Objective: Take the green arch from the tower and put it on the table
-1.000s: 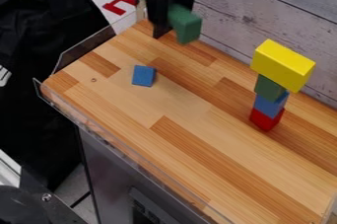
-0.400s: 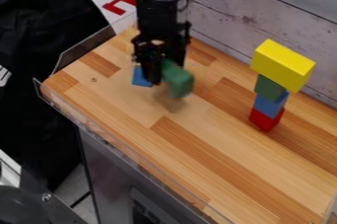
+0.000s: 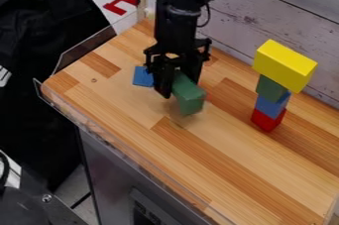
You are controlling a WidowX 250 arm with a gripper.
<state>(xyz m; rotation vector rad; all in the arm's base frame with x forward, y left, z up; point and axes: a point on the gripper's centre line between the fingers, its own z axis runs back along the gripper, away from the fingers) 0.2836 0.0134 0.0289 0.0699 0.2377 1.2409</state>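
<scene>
Camera view shows my end effector [image 3: 177, 78] hanging over the worktop [image 3: 232, 154], its fingers closed about the green arch [image 3: 189, 96] and parted by no more than the piece's own thickness. The green arch juts out below and a little to the picture's right of my end effector, tipped rather than square to the boards, and I cannot make out its cut-out from here. A soft shadow lies just under it; I take it to be slightly above the wood, though whether an edge touches I cannot tell. That tilt is my main worry — if I let go like this, one corner would land first and the piece could topple or skid. Pressing down too far would be no better, since the low edge could catch and twist the green arch in my grip. A loose blue block [image 3: 142, 77] sits just beside my end effector, so fingers spread wide might nudge it. The tower [image 3: 271, 105] stands well apart, to the picture's right; its big yellow block [image 3: 285, 65] overhangs the narrow stack, and a careless sideways swing could bring it down — best to lift straight up after release.
</scene>
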